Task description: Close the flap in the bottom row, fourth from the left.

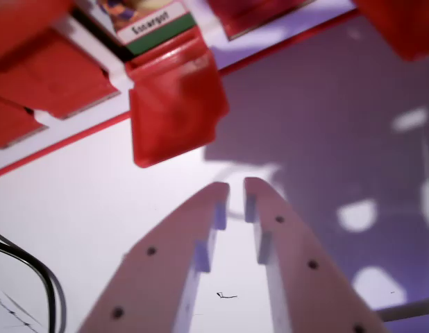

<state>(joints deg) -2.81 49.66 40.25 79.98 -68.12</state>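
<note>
Jaws of the gripper (235,189) stood nearly together, only a thin slit left between the two tips, and they held nothing. Just above them, in the upper middle of the frame, hung the open red flap (176,111), apart from the tips and slightly left of their line. It was folded out from the board's (76,128) lower edge over the tabletop (96,208), exposing the picture card (150,24) behind it, which had a green strip and a printed label too blurred to read with certainty.

The step in hand looked like the approach: the flap was not yet touched and still lay open. The next move would probably call for bringing the tips under or against the flap's free edge and pushing it up and back over the card, with care not to catch the neighbouring flaps (48,76).

The flap appeared to be glossy, rigid red plastic with rounded lower corners and a hinge bar at its top. Neighbouring flaps at the upper left showed the same red, lying flatter. The board was white with a thin red border line. Pale and matte, the jaws were tapered, notched on their inner faces and dotted with small screw holes. Black cables (41,277) curved across the lower left of the white tabletop.
</note>
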